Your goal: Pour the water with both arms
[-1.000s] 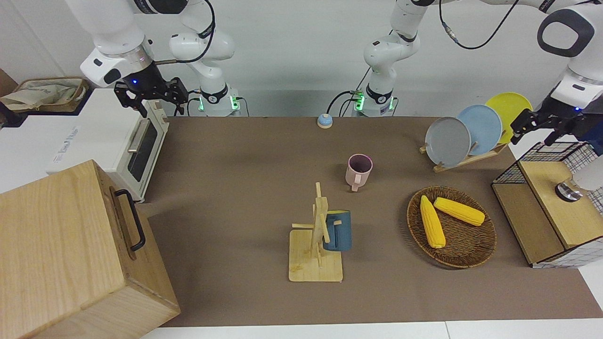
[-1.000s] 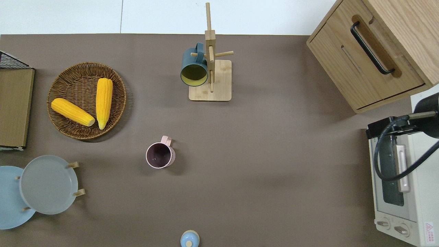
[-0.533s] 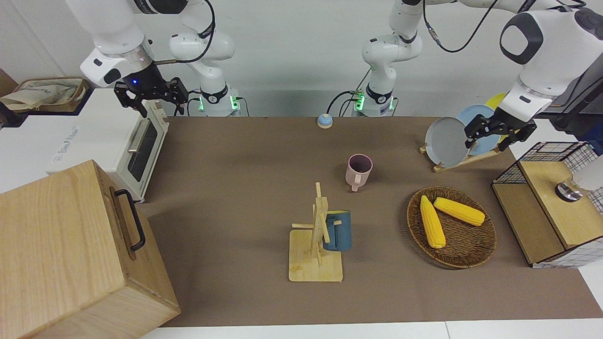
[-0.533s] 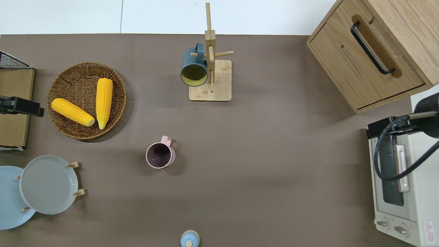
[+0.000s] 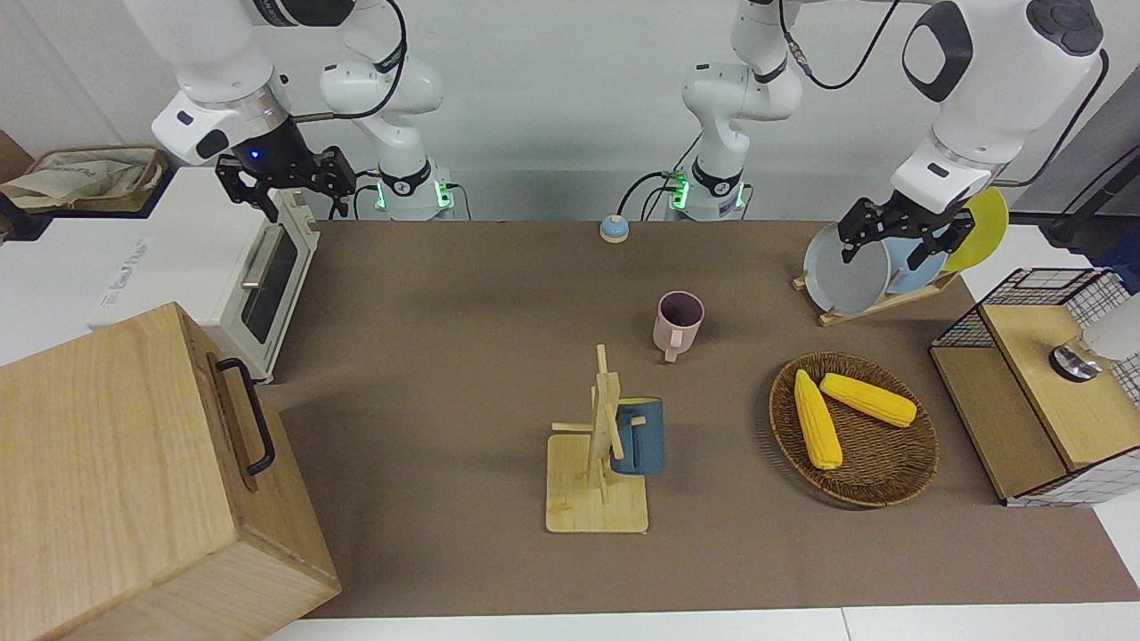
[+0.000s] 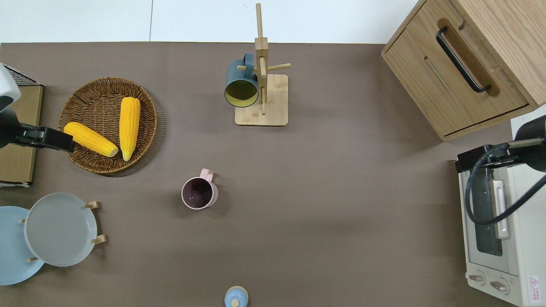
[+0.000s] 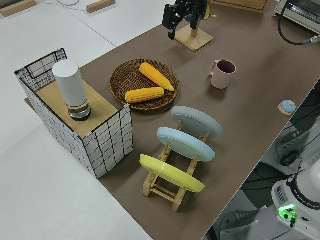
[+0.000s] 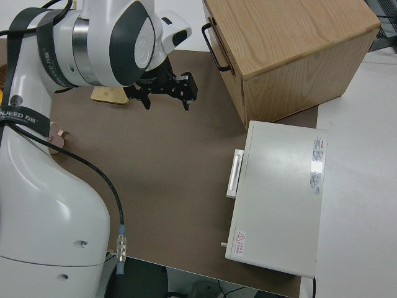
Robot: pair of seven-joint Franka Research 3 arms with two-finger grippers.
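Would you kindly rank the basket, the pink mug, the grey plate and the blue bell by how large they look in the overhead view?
Largest to smallest:
1. basket
2. grey plate
3. pink mug
4. blue bell, partly cut off by the picture's edge, yet plainly the smallest.

Bright, even light from above falls on every view. Shadows are soft and short: a faint one lies on the desk (image 5: pixel 445 374) beside the mug rack (image 5: pixel 598 463), another under the basket (image 5: pixel 855 429). The white arms show mild glare. All views are sharp, with slight bending near the edges.
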